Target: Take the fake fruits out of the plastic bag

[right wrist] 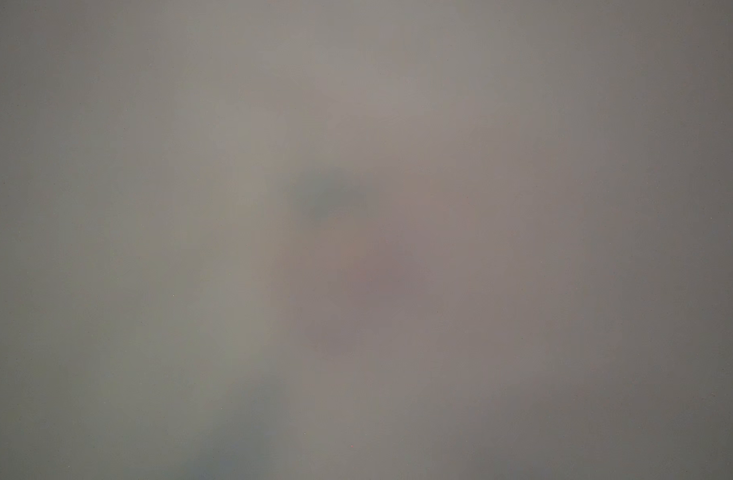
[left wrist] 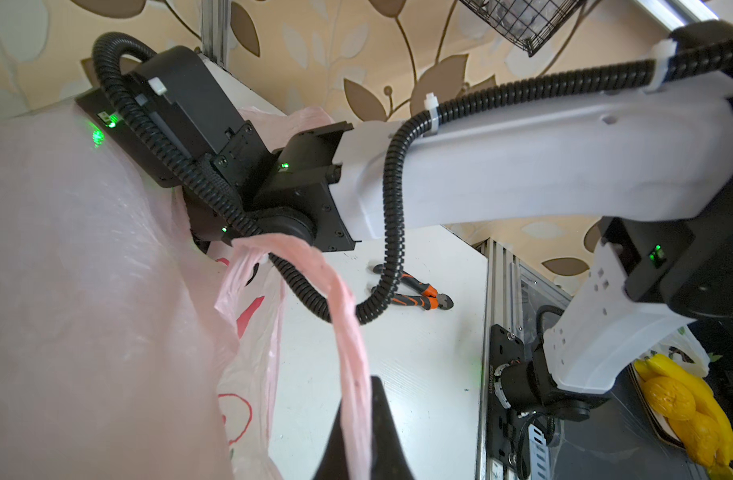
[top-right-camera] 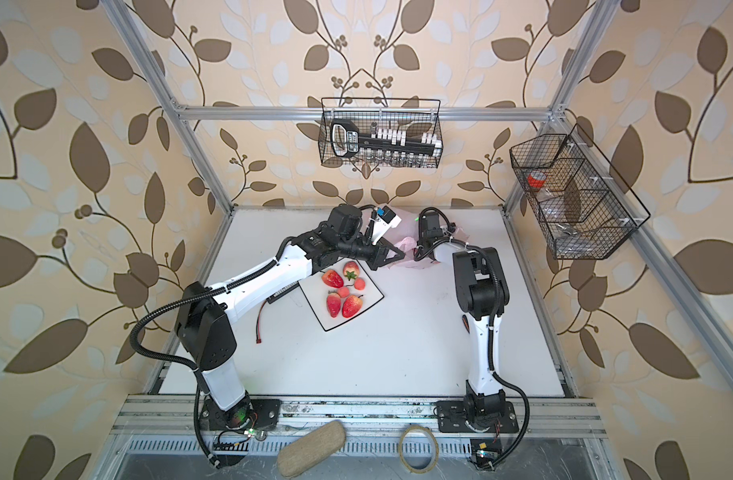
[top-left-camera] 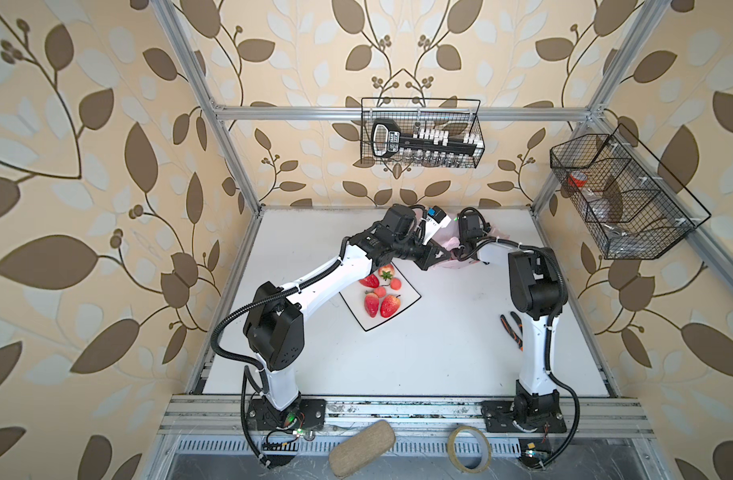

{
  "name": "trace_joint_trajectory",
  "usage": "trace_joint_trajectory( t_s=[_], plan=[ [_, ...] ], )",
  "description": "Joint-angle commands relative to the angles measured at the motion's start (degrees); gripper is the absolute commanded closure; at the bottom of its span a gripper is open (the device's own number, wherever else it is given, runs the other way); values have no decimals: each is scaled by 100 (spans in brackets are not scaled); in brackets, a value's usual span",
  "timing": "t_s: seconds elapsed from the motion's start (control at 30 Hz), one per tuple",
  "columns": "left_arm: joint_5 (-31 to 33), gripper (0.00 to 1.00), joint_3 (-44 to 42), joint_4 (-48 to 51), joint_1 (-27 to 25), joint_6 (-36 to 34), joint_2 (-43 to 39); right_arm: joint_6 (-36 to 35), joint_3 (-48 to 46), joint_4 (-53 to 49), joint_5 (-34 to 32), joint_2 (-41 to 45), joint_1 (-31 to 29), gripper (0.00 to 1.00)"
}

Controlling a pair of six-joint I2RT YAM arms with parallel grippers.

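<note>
The pink plastic bag (top-left-camera: 447,244) (top-right-camera: 407,243) lies crumpled at the back of the table, between my two wrists. My left gripper (top-left-camera: 434,257) (top-right-camera: 393,258) (left wrist: 362,399) is shut on a twisted handle loop (left wrist: 348,332) of the bag. The right arm's wrist (top-left-camera: 468,230) (left wrist: 215,166) reaches into the bag (left wrist: 86,291), and its jaws are hidden by the plastic. The right wrist view is only a grey-pink blur. Several fake strawberries (top-left-camera: 390,306) (top-right-camera: 351,306) and two cherries (top-left-camera: 395,284) (top-right-camera: 359,284) lie on the white square plate (top-left-camera: 407,293) (top-right-camera: 369,293).
Orange-handled pliers (top-left-camera: 512,330) (left wrist: 418,291) lie by the right arm's base. A cable with a red plug (top-right-camera: 264,318) lies left of the plate. Wire baskets (top-left-camera: 420,133) (top-left-camera: 622,195) hang on the frame. A tape roll (top-left-camera: 469,448) and a beige pad (top-left-camera: 362,446) sit below the front rail.
</note>
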State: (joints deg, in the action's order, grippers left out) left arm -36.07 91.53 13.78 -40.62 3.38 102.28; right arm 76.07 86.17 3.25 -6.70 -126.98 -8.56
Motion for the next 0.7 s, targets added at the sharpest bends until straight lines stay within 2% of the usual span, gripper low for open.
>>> trace_joint_trajectory(
  t_s=[0.0, 0.4, 0.57, 0.67],
  plan=[
    [-255, 100, 174, 131, -171, -257, -484, 515, 201, -25, -145, -282, 19, 27],
    [-176, 100, 149, 322, -391, -362, -647, 918, 268, -297, -341, -486, 82, 30],
    [22, 100, 120, 382, -385, -528, -753, 821, 257, -342, -350, -469, 121, 40],
    [588, 100, 111, 358, -379, -588, -726, 539, 273, -316, -303, -364, 119, 47]
  ],
)
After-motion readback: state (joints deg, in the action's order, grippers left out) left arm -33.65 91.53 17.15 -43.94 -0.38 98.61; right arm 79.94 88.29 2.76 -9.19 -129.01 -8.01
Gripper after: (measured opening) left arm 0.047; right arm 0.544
